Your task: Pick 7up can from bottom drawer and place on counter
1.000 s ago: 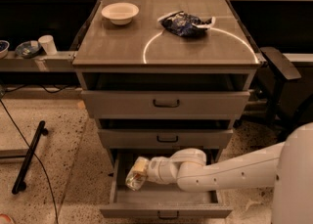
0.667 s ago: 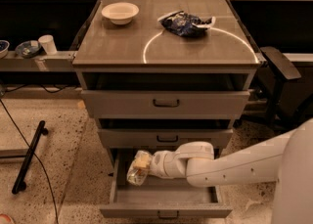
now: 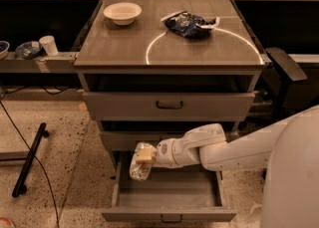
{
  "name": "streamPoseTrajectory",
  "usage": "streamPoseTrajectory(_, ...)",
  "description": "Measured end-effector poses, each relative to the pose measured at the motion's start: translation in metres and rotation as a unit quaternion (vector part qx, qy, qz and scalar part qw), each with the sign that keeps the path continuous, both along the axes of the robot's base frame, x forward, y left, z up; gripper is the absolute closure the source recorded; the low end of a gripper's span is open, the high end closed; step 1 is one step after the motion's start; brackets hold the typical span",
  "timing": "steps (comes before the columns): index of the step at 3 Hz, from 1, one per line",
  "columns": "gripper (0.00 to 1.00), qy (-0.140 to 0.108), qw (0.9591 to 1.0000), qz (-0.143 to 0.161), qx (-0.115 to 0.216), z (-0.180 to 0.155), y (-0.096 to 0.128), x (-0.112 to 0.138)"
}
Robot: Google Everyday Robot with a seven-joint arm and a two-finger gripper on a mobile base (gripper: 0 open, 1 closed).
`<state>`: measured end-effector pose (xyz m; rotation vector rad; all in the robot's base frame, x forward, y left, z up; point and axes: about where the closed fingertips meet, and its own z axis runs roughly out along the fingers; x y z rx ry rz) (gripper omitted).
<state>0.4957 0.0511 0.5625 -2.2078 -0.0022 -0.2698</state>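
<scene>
One arm (image 3: 224, 148) stretched leftward, tool (image 3: 145, 155) gripping 7up can (image 3: 138, 168) (above bottom drawer (image 3: 169, 201)).

White arm (image 3: 224, 150) (bulbous joints); tan jaws over bottom drawer (image 3: 169, 197).

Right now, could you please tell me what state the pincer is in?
Pincer: closed on the 7up can, above the open bottom drawer.

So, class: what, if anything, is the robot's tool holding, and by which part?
The tool, over the open bottom drawer, holds the 7up can by its upper end; the can hangs tilted below.
</scene>
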Motion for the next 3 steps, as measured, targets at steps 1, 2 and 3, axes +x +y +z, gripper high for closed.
streamPoseTrajectory(1, 1.00, 0.000, 1.0000, 0.000, 0.000, 0.000, 0.000, 0.000)
streamPoseTrajectory(2, 1.00, -0.028, 0.9996, -0.004, -0.002, 0.034, -0.001, 0.012)
streamPoseTrajectory(3, 1.00, -0.103, 0.9946, -0.011, 0.005, 0.135, -0.008, 0.044)
